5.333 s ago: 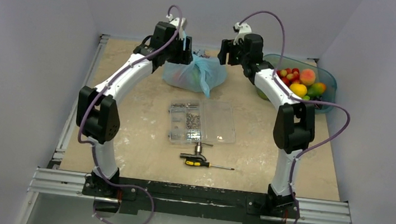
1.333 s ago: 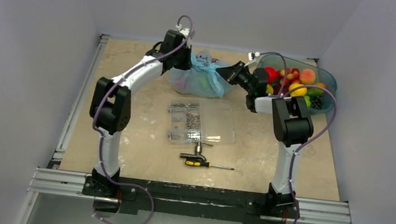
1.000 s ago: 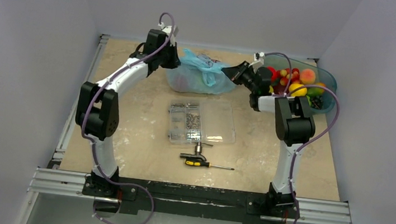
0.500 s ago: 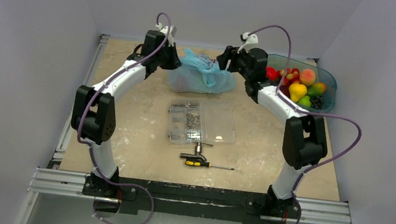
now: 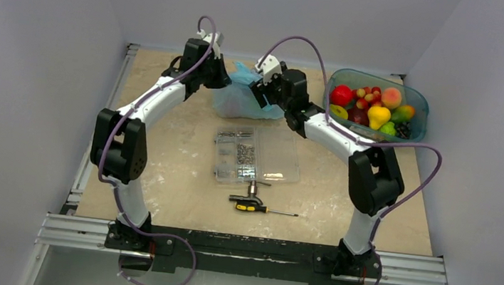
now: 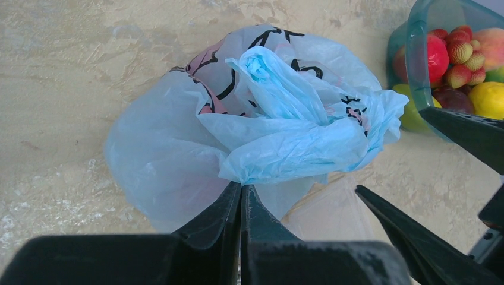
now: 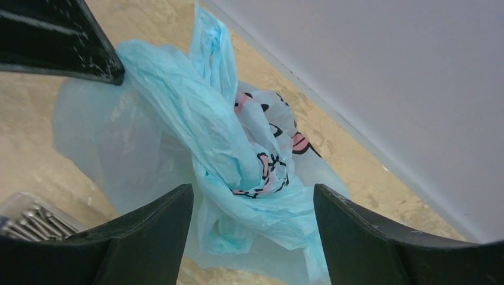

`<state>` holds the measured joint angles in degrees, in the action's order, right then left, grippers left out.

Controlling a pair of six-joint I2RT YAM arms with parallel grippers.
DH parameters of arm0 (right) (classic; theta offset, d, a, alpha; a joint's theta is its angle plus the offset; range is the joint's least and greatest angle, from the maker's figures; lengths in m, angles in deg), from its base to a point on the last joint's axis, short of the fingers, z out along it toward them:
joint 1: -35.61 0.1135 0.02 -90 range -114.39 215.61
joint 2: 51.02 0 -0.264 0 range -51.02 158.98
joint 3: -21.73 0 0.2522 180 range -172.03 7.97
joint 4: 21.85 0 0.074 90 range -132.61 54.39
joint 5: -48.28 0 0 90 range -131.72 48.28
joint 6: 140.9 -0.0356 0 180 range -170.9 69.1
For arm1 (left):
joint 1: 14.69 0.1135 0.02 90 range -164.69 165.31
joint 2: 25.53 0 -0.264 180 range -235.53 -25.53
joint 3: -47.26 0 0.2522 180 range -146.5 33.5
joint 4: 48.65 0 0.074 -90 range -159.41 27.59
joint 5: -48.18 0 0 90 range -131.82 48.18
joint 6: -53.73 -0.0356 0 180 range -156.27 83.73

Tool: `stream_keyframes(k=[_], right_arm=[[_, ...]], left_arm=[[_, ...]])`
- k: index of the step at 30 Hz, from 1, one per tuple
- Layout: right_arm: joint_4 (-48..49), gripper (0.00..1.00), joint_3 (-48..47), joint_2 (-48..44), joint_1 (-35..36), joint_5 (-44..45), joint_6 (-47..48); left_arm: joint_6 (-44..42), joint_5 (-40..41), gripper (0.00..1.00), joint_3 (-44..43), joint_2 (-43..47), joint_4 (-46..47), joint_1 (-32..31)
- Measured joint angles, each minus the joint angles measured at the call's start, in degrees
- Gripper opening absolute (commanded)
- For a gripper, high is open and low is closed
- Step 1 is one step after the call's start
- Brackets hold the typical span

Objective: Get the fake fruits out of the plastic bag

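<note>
The plastic bag [image 5: 241, 102] is light blue and crinkly, lying bunched at the back middle of the table. My left gripper [image 5: 219, 80] is at its left side, shut on a fold of the bag [image 6: 279, 124] right at the fingertips [image 6: 238, 196]. My right gripper [image 7: 252, 205] stands open, one finger on each side of the bag's twisted top [image 7: 238, 154], and sits over the bag's right part [image 5: 262, 92]. The fake fruits in the bag are hidden behind the plastic.
A teal see-through tub [image 5: 419, 98] at the back right holds several coloured fruits [image 5: 371, 106]. A clear compartment box of screws [image 5: 256, 156] lies in front of the bag, with a screwdriver [image 5: 259, 209] nearer the arms. The back wall is just behind the bag.
My right gripper has opened, letting go of the bag's right end, and swung left from beside the tub to over the bag. The left gripper keeps its hold.
</note>
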<state>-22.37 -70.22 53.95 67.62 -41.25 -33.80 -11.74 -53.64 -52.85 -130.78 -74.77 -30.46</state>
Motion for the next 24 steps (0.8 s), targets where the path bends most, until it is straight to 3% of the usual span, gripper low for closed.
stream_keyframes(k=[8,13,15,19,24], right_arm=[[-2.93,0.62,-1.4,4.55,1.4,1.6,7.58],[-3.13,0.42,-1.99,4.98,1.84,2.78,8.61],[-2.6,0.23,-3.58,6.32,1.99,5.01,8.55],[-0.52,0.01,-4.2,8.09,2.12,8.31,6.75],[4.98,0.0,-1.16,7.21,1.18,7.1,1.33]], left_arm=[[-0.02,-0.02,0.0,-0.02,0.0,-0.15,0.02],[0.0,-0.17,0.0,-0.22,-0.02,-0.26,0.02],[-0.02,-0.24,0.0,-0.35,-0.02,-0.37,0.02],[-0.07,-0.48,0.0,-0.48,-0.02,-0.63,0.2],[-0.13,-0.76,0.0,-0.55,-0.04,-0.85,1.22]])
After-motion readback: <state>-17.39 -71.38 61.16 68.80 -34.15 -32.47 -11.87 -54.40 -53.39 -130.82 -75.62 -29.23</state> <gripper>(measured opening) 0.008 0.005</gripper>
